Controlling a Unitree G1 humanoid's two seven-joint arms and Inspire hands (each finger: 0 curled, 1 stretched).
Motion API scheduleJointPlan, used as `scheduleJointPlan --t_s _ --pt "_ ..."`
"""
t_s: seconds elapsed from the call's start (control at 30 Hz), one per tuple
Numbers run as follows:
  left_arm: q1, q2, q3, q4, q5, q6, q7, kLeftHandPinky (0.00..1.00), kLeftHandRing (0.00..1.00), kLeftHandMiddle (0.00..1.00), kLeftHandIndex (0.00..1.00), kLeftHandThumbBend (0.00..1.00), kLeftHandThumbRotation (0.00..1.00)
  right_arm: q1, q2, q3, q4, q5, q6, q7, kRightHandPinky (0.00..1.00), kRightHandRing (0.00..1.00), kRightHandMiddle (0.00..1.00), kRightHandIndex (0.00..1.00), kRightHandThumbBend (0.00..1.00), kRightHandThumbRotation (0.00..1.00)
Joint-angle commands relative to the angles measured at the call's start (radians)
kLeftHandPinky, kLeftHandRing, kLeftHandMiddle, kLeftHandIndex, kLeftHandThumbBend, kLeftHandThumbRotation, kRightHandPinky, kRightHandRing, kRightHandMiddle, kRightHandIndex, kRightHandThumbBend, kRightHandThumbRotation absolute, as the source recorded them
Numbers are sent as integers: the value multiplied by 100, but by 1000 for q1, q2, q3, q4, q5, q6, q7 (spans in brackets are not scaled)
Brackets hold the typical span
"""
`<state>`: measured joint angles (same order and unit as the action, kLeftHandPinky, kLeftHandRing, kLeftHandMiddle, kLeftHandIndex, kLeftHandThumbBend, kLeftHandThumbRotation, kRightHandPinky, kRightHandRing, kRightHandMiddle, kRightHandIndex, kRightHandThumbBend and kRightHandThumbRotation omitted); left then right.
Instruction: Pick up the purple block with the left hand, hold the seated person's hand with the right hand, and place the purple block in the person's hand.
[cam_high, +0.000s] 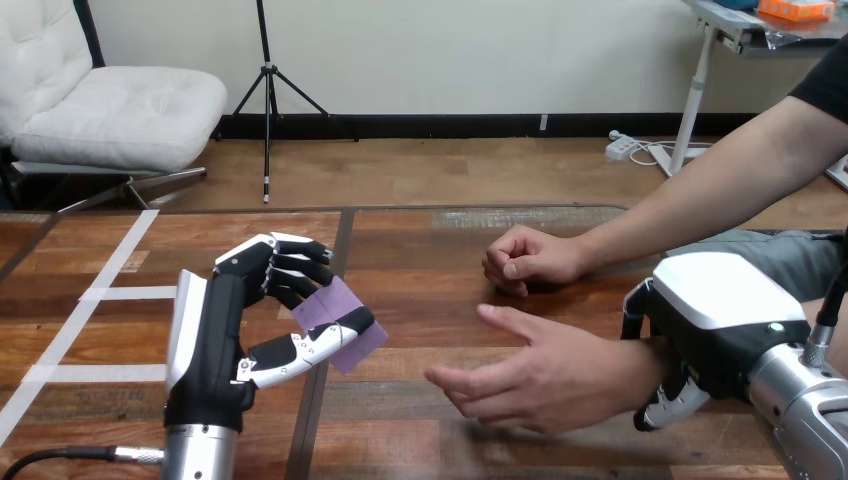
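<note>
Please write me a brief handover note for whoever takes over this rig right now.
Left robot hand: shut on the purple block, held left of the person's open hand.
Right robot hand: fingers curled round the person's wrist.
Person's other hand: a fist on the table.
Done: pick-up and hold.
Left: bring the block to the open hand and release it.

Wooden plank counter (420, 300), dark seam (338, 250) running front to back left of centre, white tape strips (120, 293) stuck across its left part, the person's closed hand (525, 260) resting on it right of centre.
</note>
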<state>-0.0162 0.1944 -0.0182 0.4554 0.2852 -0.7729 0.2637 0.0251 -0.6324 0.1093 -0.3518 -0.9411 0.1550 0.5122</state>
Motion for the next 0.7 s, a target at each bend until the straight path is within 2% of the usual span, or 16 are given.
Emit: scheduleJointPlan --t_s 0.0,0.3,0.67 --pt "-61 -8 -1 -38 -1 -23 -4 40 46 52 54 70 6 -60 -3 -45 -73 17 -4 -30 25 32 40 49 84 0" --pt "-55 -19 -3 -57 -2 -11 -19 40 46 52 53 70 7 -77 2 -39 -103 28 -13 -27 22 30 38 49 84 0" --pt "-54 -22 -8 -61 -2 -29 -35 40 46 52 54 69 7 -104 -4 -23 -111 34 -39 -15 28 35 44 50 83 0"
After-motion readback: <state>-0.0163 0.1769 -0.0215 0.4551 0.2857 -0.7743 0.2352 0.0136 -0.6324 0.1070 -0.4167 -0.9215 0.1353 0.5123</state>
